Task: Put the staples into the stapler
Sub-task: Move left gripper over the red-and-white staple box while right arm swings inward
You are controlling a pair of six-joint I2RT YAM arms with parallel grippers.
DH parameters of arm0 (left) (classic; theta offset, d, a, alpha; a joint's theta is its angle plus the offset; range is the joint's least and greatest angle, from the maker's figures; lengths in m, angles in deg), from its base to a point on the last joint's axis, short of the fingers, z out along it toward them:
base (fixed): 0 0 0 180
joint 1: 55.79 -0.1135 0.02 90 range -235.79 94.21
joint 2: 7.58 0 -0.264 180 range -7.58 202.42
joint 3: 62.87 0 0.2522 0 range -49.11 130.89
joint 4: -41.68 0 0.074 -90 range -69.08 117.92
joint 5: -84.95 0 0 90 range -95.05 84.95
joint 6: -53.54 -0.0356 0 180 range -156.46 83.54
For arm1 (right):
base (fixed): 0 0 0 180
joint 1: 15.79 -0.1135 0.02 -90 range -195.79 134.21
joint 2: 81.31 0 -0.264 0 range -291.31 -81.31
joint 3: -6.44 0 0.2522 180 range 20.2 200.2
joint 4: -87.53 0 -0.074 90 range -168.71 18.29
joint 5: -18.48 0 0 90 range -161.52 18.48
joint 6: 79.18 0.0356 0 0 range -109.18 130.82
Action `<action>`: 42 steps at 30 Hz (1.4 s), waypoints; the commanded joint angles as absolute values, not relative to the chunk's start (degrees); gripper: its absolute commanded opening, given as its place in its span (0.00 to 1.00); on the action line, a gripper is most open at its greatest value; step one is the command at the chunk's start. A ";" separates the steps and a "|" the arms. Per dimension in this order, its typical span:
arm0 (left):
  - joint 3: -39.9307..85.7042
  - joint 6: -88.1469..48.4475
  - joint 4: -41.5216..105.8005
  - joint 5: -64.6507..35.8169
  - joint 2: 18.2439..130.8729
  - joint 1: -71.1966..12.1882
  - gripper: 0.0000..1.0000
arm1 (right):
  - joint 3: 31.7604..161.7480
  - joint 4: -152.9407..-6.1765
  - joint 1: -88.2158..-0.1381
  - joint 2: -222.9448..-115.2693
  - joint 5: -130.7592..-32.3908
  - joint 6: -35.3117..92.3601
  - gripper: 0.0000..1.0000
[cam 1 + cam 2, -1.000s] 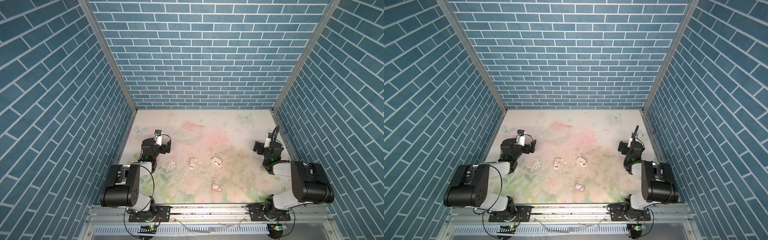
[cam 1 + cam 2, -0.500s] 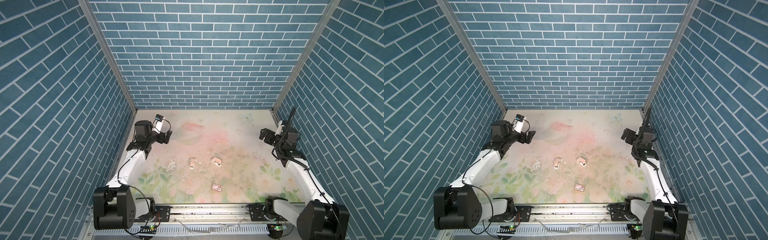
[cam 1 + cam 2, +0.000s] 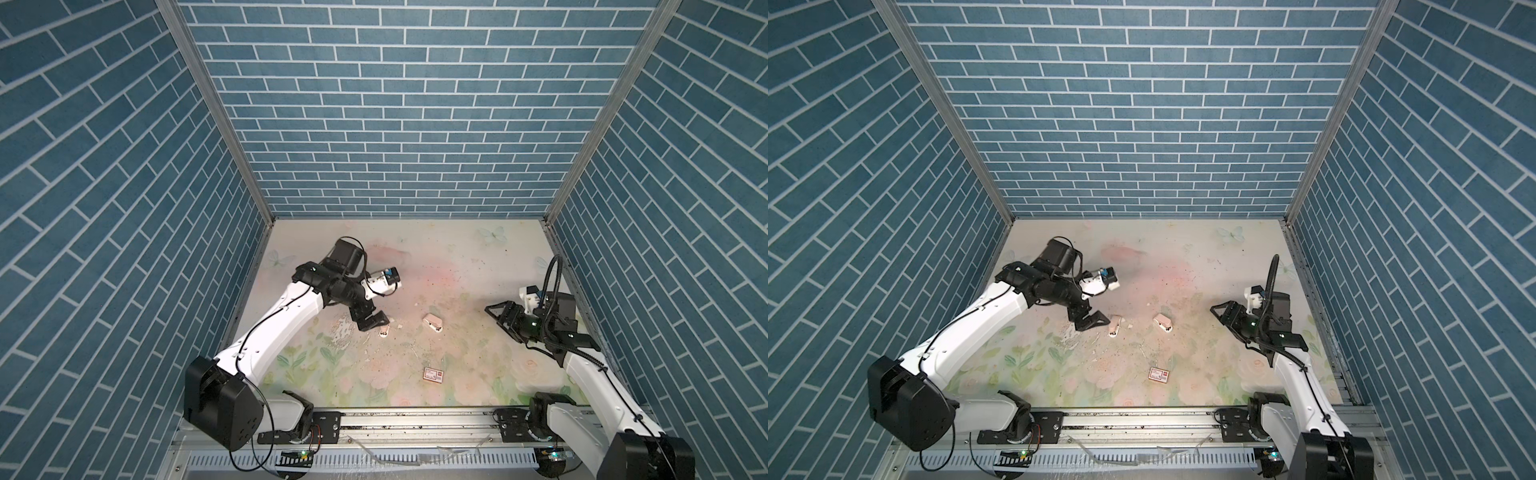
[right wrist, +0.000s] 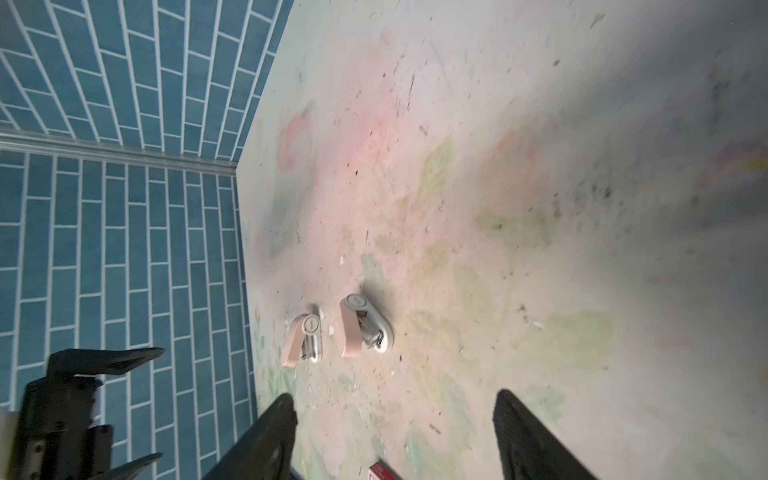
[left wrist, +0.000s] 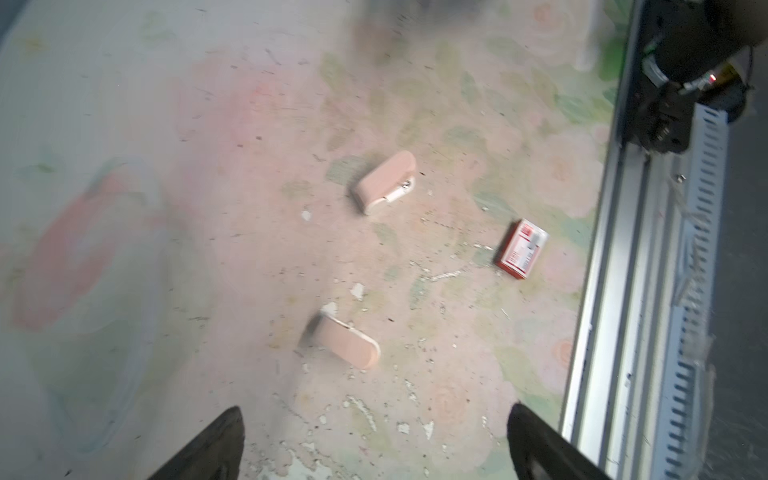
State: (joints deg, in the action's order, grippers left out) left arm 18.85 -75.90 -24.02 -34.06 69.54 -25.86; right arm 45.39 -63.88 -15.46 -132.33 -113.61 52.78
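Now | left fingers (image 5: 208,453) apart, empty | right fingers (image 4: 266,444) apart, empty | rounded pink staplers (image 5: 384,183) (image 5: 349,345) | scuffed floral mat (image 5: 124,124)

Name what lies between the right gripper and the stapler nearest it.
Only bare, speckled table separates right gripper and stapler, shown in both top views.

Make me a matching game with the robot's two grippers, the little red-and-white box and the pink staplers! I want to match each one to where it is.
Things:
1. left gripper
2. right gripper
3. red-and-white box
4. pink staplers

Places:
A. nearest the metal rail at the front
B. side by side in the middle of the table
C. high above the table, fingers wide apart
D. over toward the right wall, away from the staplers

Right pairs: 1-C, 2-D, 3-A, 4-B.
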 commanded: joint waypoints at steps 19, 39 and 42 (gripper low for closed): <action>8.18 -71.01 -3.98 -28.79 83.53 0.14 0.82 | 31.88 -62.79 -18.61 -119.89 -122.69 65.23 0.62; 4.56 -67.87 6.64 -17.91 90.07 8.62 0.54 | 28.69 -67.48 -18.74 -121.83 -123.16 65.14 0.56; 4.42 -67.91 7.02 -18.05 90.23 8.68 0.51 | 28.66 -67.23 -18.72 -121.43 -123.08 65.22 0.56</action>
